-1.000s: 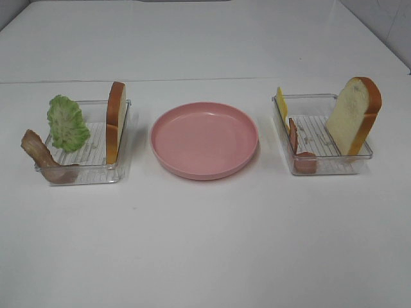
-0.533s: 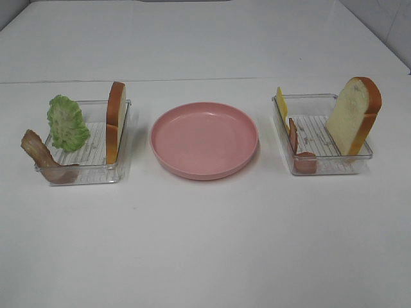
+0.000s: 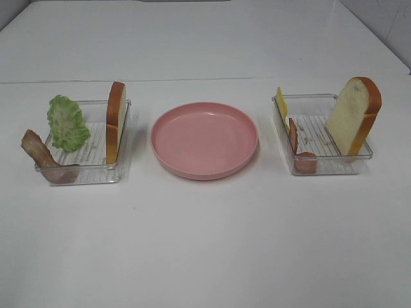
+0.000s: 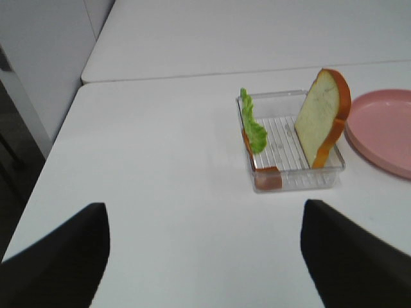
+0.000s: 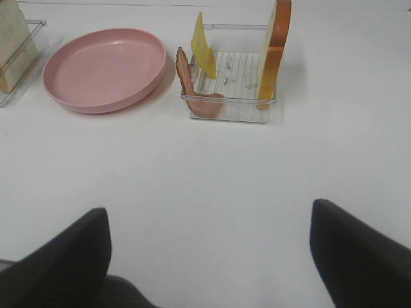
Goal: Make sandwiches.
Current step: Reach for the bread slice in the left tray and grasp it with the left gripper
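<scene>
left gripper (image 4: 204, 208) hangs empty, jaws wide apart, well short of the left tray (image 3: 83, 174), where bacon (image 3: 38, 153), lettuce (image 3: 67, 123) and a bread slice (image 3: 116, 122) stand on edge. the pink plate (image 3: 204, 138) is bare. the right tray (image 3: 334, 168) props cheese (image 3: 281, 104) and the other slice (image 3: 354, 115); right gripper (image 5: 209, 208) gapes too. i'd worry an off-centre pinch topples these leaning pieces or drags a light tray.

High camera looks steeply down — wrist cameras low, facing forward — all share the plate (image 3: 204, 139).
</scene>
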`<state>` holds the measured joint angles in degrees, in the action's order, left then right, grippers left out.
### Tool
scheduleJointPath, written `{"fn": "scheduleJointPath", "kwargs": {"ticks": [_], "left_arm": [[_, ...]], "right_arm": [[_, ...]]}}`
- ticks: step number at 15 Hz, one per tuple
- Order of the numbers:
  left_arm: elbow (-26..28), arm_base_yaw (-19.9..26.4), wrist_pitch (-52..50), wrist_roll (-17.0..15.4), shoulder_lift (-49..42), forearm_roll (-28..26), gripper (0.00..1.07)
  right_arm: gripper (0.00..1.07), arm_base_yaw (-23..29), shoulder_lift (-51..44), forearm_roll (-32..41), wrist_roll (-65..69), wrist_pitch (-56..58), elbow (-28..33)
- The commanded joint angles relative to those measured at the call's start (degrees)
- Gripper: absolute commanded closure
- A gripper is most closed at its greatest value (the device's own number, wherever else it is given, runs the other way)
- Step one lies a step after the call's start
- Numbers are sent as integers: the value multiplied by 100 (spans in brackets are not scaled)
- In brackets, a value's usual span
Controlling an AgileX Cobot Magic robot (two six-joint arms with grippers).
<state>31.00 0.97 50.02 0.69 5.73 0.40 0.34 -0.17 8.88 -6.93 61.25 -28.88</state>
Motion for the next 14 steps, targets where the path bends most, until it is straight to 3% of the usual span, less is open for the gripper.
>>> {"fn": "scheduleJointPath", "kwargs": {"ticks": [1,3,4,5,9,12,13,14], "left_arm": [[40,17,-1008,-126,802,-109,29],[195,17,-1713,-120,2005,-286,29],[596,17,-1759,-115,2951,-390,30],[779,17,-1725,-115,3283,-447,31],[2722,17,-539,292,5896,-1238,31],[4039,11,372,286,7351,-1621,31],[4206,0,504,286,7534,-1696,31],[4922,-332,922,172,8359,-1673,31]], "right_arm": [[27,-23,-86,29,11,-40,6],[27,-23,-86,29,11,-40,6],[27,-23,-86,29,11,-40,6],[27,-23,-86,29,11,-40,6],[27,-23,-86,29,11,-40,6],[27,-23,-86,29,11,-40,6],[27,-23,-86,29,11,-40,6],[27,-23,-86,29,11,-40,6]]}}
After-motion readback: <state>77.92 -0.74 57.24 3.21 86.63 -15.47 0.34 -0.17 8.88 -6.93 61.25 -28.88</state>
